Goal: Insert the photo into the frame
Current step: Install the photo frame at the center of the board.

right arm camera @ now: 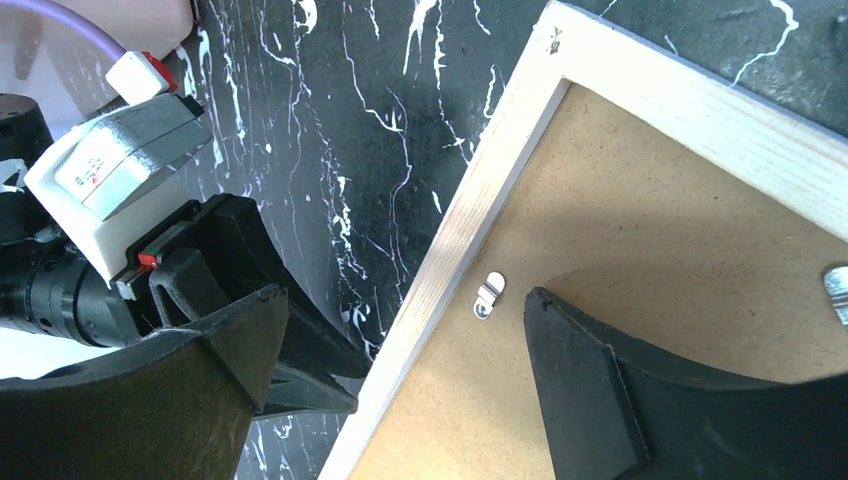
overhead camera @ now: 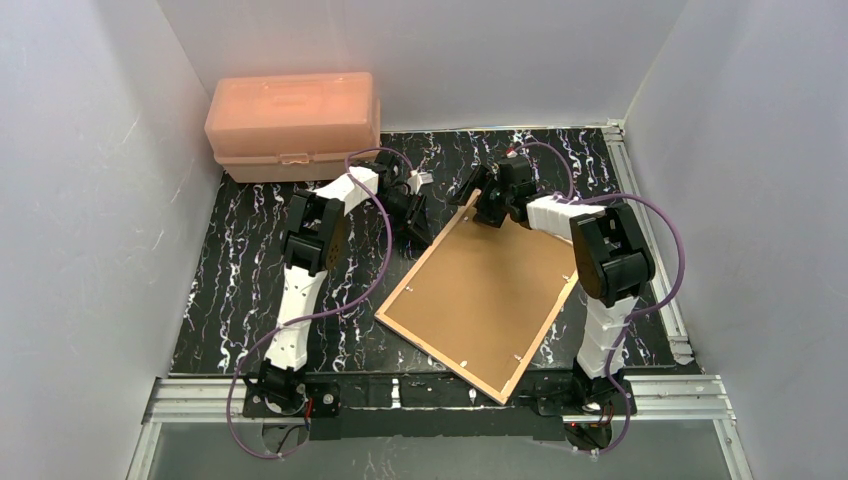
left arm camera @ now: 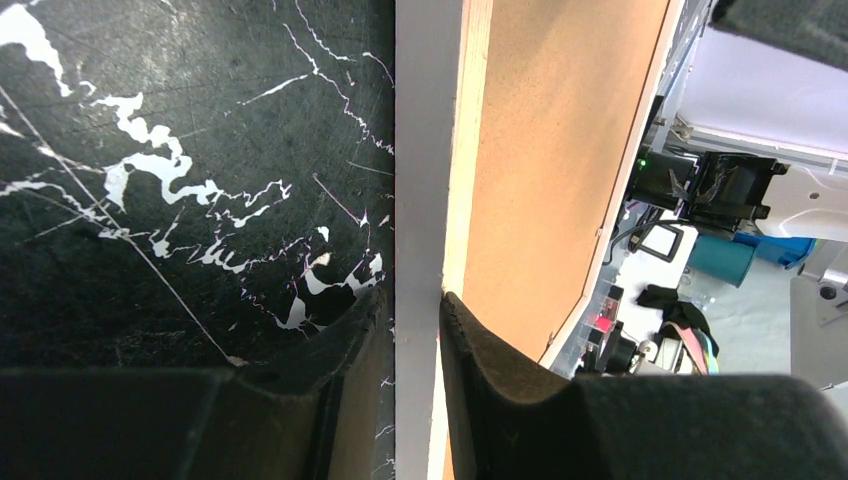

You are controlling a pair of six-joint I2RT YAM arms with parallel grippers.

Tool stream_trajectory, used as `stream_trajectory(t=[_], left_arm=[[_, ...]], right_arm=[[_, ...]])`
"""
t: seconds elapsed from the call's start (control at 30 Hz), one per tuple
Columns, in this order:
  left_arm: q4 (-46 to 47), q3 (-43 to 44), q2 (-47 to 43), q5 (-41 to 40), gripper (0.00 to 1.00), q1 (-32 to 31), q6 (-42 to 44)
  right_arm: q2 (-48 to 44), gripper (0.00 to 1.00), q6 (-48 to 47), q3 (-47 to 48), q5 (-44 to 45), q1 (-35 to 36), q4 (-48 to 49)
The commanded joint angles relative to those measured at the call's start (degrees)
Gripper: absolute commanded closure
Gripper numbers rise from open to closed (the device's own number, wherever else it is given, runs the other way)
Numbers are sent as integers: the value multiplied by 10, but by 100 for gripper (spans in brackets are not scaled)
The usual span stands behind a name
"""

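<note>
Your left gripper [left arm camera: 413, 300] has its fingers clamped on the rim of the frame [left arm camera: 455, 150]; your right gripper [right arm camera: 405, 295] stands wide apart, that rim between its fingers

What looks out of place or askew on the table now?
The frame lies back up and turned diagonally on the table; its near corner sticks out past the front edge, over the metal rail.
</note>
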Motion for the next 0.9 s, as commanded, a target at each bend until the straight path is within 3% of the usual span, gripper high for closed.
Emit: stream_trajectory(t=[0.0,0.87], left_arm=[[-7,-17,-16,-56,75,-5,22],[-1,-39,-21,-54,75,-7,34]], right_arm=[[-3,4,17,-7,-22,2,20],[31,5,35,11,-24,13,52]])
